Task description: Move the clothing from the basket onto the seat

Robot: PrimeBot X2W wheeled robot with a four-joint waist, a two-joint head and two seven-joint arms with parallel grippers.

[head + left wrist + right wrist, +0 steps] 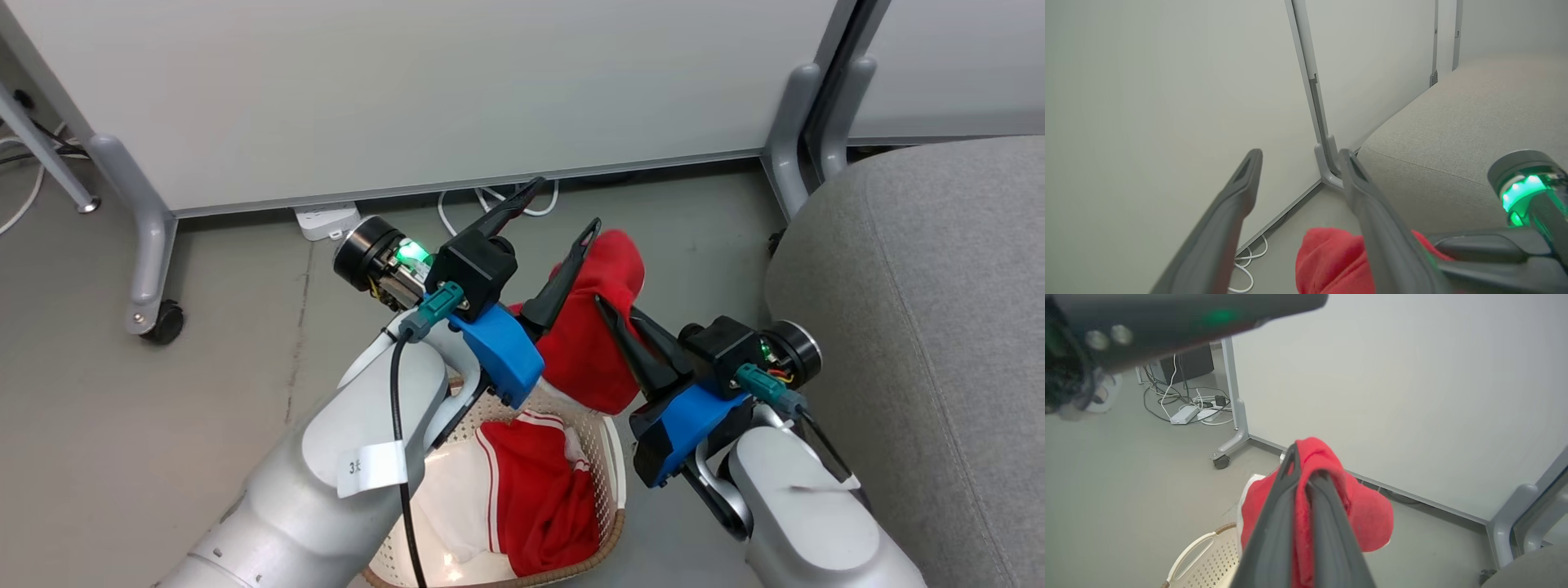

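My left gripper (563, 204) hung above the basket (611, 469), its two long dark fingers spread wide and holding nothing. One tapered finger stood just beside the red garment (588, 351), and I could not tell whether it touched. I judged that finger might snag the soft cloth if either arm swung.

The red garment hung in the air between the two grippers, over the basket's far end, pinched along a fold. It looked like thick, fleecy fabric, bunched into a rounded lump. With so narrow a pinch on a heavy drape, I thought it could slip and land on the smooth grey floor (163, 425) short of the seat. Its lower hem reached down near the basket rim, so a sideways carry might drag the light basket along.

Below, a second garment (539, 490) lay crumpled in the basket: red with white panels and thin white stripes. The basket was oval cream plastic with perforated walls and a brown woven-look rim.

My right gripper (618, 314) was clamped tight on the red garment.

Furthest right sat the seat (922, 327), a grey woven sofa with a rounded corner and nothing on it.
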